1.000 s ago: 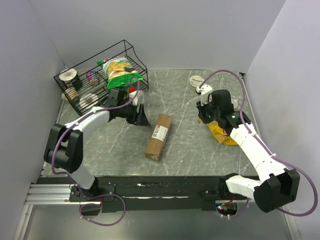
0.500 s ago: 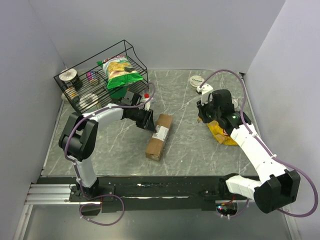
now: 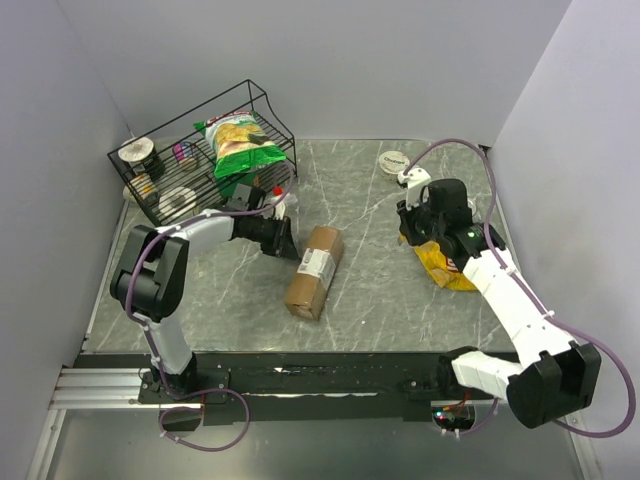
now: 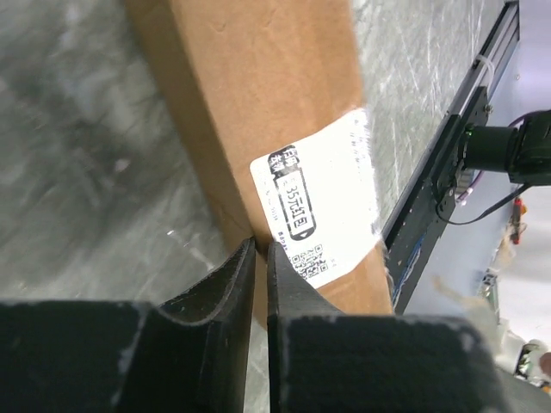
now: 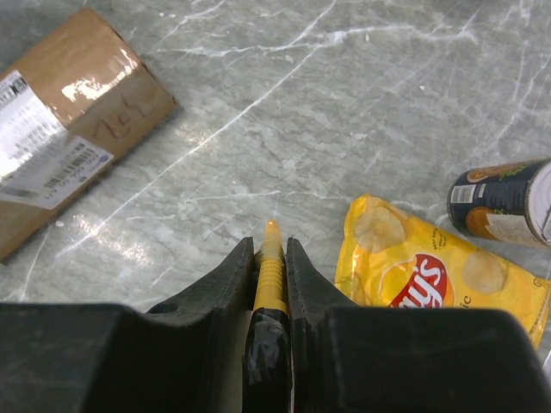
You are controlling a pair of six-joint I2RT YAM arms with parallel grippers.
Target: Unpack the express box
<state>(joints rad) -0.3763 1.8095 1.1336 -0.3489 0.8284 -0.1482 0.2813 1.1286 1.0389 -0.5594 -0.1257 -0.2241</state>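
On the tabletop point(image 3: 380, 195) the box point(image 3: 314, 270) is lying flat, centred; left claw point(image 4: 261, 248) is sitting beside it, closed and empty, right claw point(image 5: 269, 246) gripping a yellow tool point(image 5: 270, 262). Unbraced, the box risks skidding.

Left arm point(image 3: 200, 232) is folded at the elbow with the forearm reaching right and low. Left gripper point(image 4: 260, 248) jaws almost together, thin slit, nothing between. Right arm point(image 3: 510, 300) is stretched forward. Right gripper point(image 5: 269, 251) is tilted down, clamped on a thin yellow tool point(image 5: 271, 274).

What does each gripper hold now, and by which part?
The right gripper holds a yellow ribbed tool by its lower body; the tip sticks out. The left gripper holds nothing: its jaws stand almost together beside the express box.
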